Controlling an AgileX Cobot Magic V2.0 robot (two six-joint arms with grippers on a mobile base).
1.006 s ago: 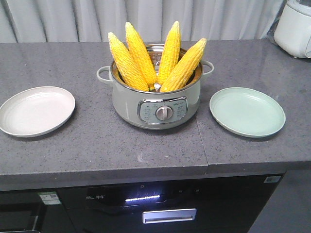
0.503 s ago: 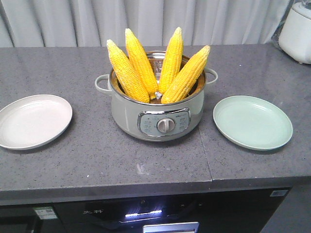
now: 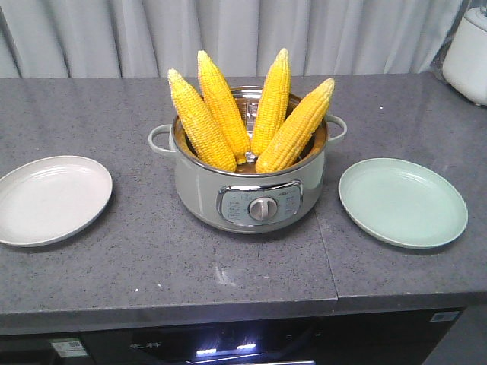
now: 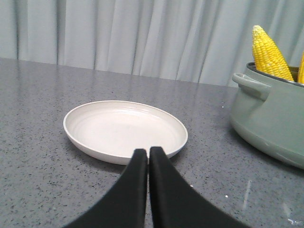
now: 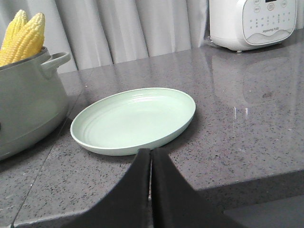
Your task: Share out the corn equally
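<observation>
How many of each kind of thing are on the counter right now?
Pot: 1
Corn cobs: 4, all standing in it
Plates: 2, a cream plate and a green plate, both empty
White appliance: 1
Total: 8

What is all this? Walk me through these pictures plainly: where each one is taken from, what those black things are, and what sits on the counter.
This is a robot with two arms. One picture looks at the counter from the front. The other two come from cameras on its wrists. The black wedges at the bottom of those two are its claws. The left gripper faces a cream plate, and the right gripper faces a green plate. Both claws are closed and hold nothing. Between the plates stands a pot with four cobs of corn leaning in it, tips up. No corn lies on either plate yet. A white appliance stands at the back right.
</observation>
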